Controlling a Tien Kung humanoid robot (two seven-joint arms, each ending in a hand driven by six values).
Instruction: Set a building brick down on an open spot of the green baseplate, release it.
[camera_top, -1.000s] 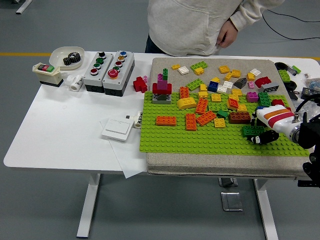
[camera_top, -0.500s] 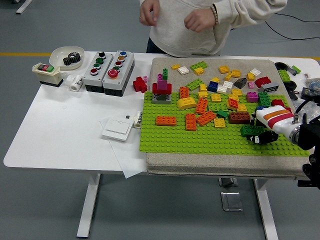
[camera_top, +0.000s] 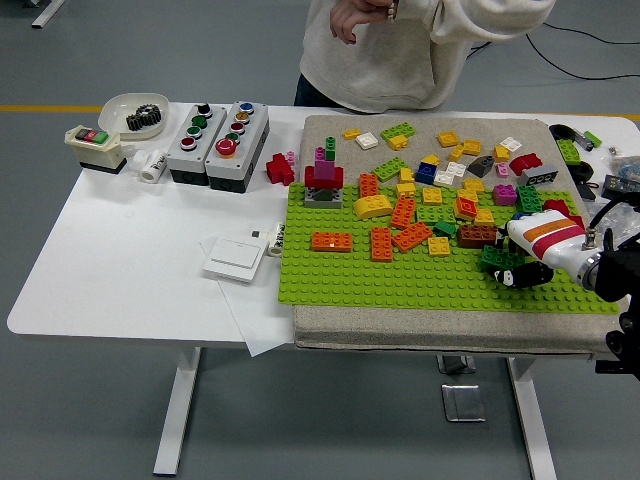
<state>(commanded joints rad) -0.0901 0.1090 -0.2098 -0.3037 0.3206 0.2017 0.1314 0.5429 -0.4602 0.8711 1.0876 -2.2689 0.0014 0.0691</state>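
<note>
The green baseplate (camera_top: 420, 275) lies on a beige mat and carries several bricks along its far half. My right hand (camera_top: 522, 262) reaches in from the right edge over the plate's right part. Its fingers are curled around a dark green brick (camera_top: 496, 260), which sits low on or just above the studs beside a brown brick (camera_top: 477, 235). The front strip of the plate is bare studs. An orange brick (camera_top: 331, 241) stands alone at the plate's left. My left arm does not show.
Loose bricks (camera_top: 455, 150) are scattered on the mat behind the plate. Two button boxes (camera_top: 217, 130), a bowl with a gear (camera_top: 136, 114), a switch (camera_top: 93, 146) and a white plate (camera_top: 236, 258) sit on the table's left. A person (camera_top: 400, 50) stands at the far side, hands raised.
My right hand has barely moved with the dark green brick. The person's hands have risen from waist height to the chest.
</note>
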